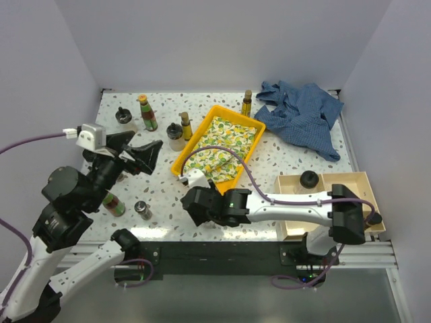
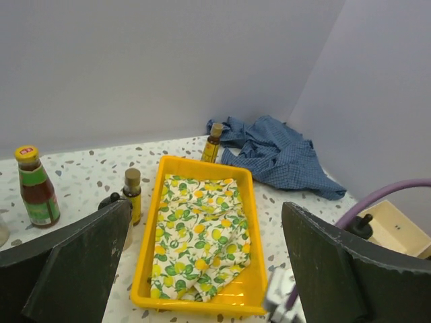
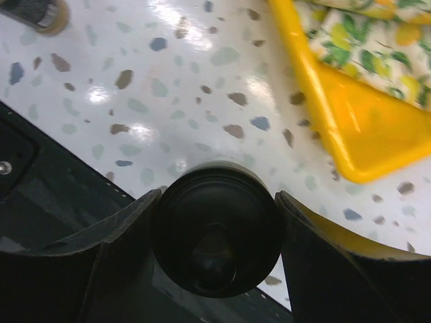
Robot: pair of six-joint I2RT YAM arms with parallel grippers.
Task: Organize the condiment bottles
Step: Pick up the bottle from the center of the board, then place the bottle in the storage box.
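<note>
Near the front edge of the surface (image 1: 283, 155), just beside a corner of the yellow tray (image 1: 192, 142), the right hand (image 3: 215, 202) is clenched on a black-lidded jar (image 3: 215, 252), one finger against each side of the lid. The left hand (image 1: 143, 145) hangs spread wide, grasping nothing. A green-labelled bottle (image 1: 147, 113) stands left of the tray.

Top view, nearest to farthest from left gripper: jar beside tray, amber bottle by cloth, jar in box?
From the left gripper:
1. clear jar, just right, beside the tray
2. amber bottle, back, by the cloth
3. black-lidded jar, far right, in the box
</note>
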